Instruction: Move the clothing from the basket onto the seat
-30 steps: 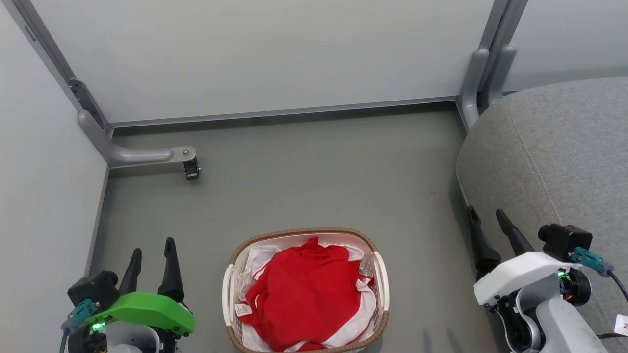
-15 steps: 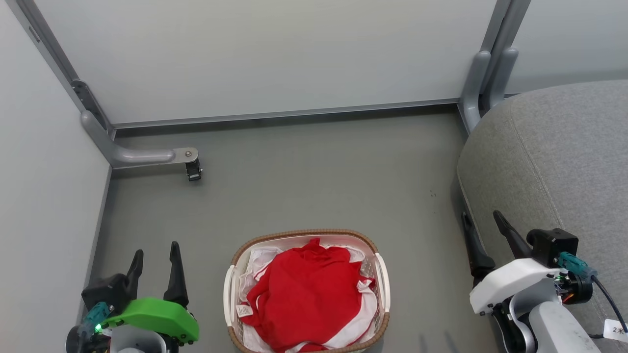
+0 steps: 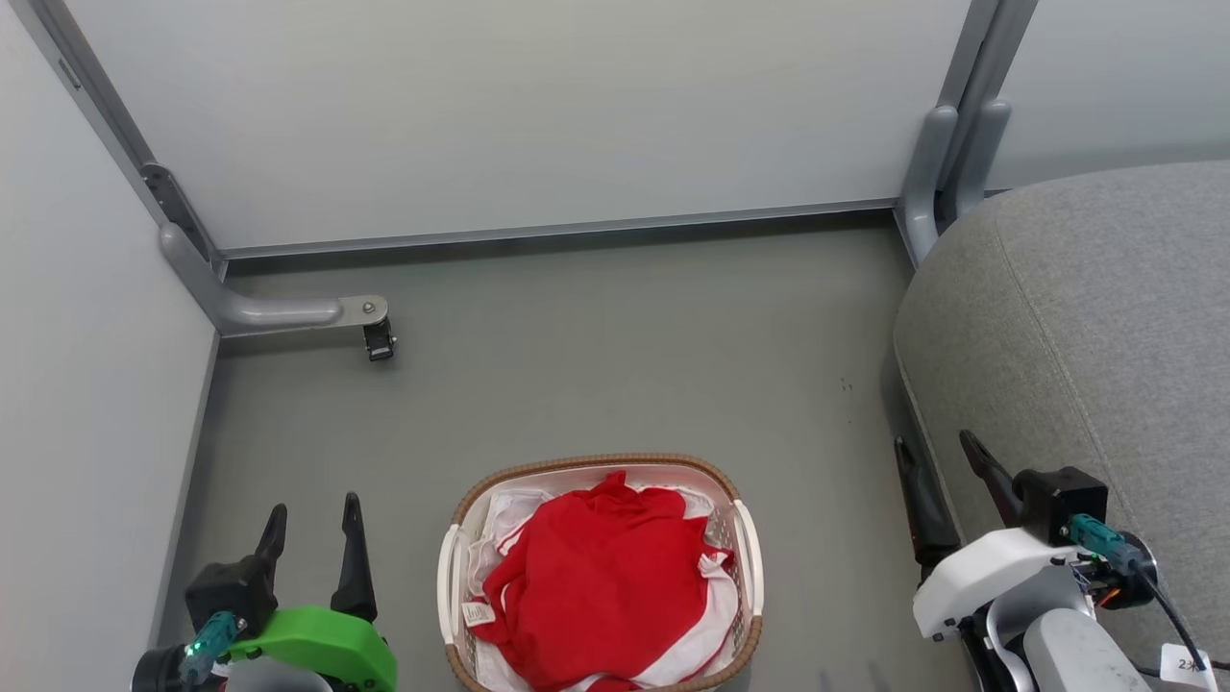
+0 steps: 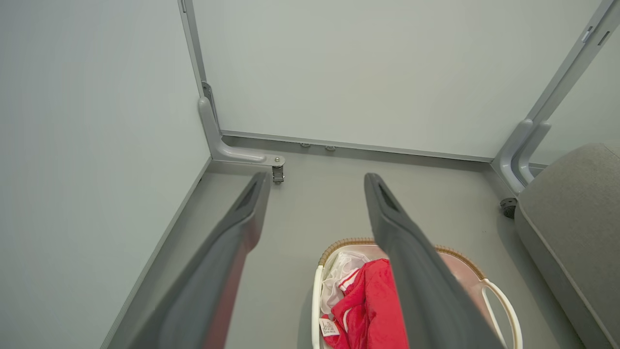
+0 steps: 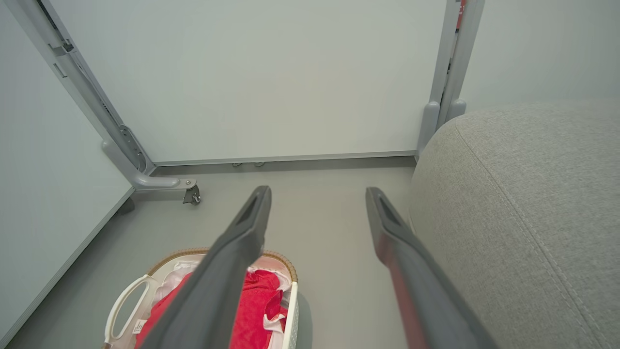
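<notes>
Red clothing [image 3: 601, 586] with white panels is heaped in the oval white basket [image 3: 449, 580] with a brown rim, low in the middle of the head view. The big grey seat [image 3: 1095, 336] stands to the right. My left gripper [image 3: 313, 512] hangs open to the left of the basket, holding nothing. My right gripper [image 3: 935, 453] is open between the basket and the seat's edge, also holding nothing. The left wrist view has the clothing [image 4: 368, 310] and the basket [image 4: 316, 300] below the fingers. In the right wrist view lie the clothing [image 5: 254, 310], the basket [image 5: 292, 325] and the seat [image 5: 523, 203].
Pale partition walls [image 3: 519, 106] close the back and left. A grey frame foot with a small caster [image 3: 377, 338] sticks out over the floor at back left. Two grey posts [image 3: 937, 163] stand by the seat's far corner. Bare grey floor [image 3: 625, 356] lies beyond the basket.
Both grippers have sunk lower in the head view, still open. The view itself has shifted slightly; the basket and clothing stay as they were.
</notes>
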Tool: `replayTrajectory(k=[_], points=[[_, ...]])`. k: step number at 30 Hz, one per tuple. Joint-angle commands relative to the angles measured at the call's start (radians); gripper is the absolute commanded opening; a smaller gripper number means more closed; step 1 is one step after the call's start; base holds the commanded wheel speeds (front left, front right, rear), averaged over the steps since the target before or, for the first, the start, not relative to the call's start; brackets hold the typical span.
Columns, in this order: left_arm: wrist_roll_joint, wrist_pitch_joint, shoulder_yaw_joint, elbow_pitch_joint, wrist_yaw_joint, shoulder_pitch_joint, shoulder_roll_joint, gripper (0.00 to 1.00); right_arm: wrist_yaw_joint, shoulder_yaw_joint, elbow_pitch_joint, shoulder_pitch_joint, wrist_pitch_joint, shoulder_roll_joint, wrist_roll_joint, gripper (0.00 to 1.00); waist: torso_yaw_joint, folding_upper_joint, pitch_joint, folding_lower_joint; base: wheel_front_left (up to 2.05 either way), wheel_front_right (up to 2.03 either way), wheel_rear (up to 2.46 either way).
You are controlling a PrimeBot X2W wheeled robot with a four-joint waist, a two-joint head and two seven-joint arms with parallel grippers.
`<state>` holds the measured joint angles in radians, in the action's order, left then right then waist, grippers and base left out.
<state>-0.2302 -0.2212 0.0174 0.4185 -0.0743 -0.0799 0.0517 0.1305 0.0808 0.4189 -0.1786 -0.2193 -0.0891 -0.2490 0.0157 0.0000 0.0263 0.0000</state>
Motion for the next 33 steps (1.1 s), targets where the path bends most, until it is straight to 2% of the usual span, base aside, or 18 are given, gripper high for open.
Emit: replayTrajectory(k=[1,11,23,28,33], points=[[0.026,-0.008,-0.004,-0.005,0.005,0.010,0.002,1.00,0.000,-0.004,0.003,0.005,-0.011,-0.001,0.026,1.00,0.000,0.0000,-0.001,0.0000,0.00,0.00,0.00],[0.044,-0.027,-0.017,-0.050,-0.008,0.027,0.000,1.00,0.000,-0.049,-0.014,0.015,-0.029,0.021,0.090,1.00,0.000,0.0000,0.002,0.0000,0.00,0.00,0.00],[0.114,-0.045,0.000,-0.041,-0.017,0.025,0.001,1.00,0.000,-0.041,-0.013,0.006,-0.047,0.027,0.165,1.00,-0.005,0.0000,0.016,0.0000,0.00,0.00,0.00],[0.116,-0.044,0.024,-0.031,-0.021,-0.006,0.001,1.00,0.000,-0.032,-0.027,-0.030,-0.047,0.025,0.160,1.00,-0.015,0.0000,0.064,0.0000,0.00,0.00,0.00],[0.088,-0.043,0.064,0.012,-0.032,-0.062,0.000,1.00,0.000,-0.019,-0.047,-0.086,-0.047,0.025,0.118,1.00,-0.037,0.0000,0.158,0.0000,0.00,0.00,0.00]])
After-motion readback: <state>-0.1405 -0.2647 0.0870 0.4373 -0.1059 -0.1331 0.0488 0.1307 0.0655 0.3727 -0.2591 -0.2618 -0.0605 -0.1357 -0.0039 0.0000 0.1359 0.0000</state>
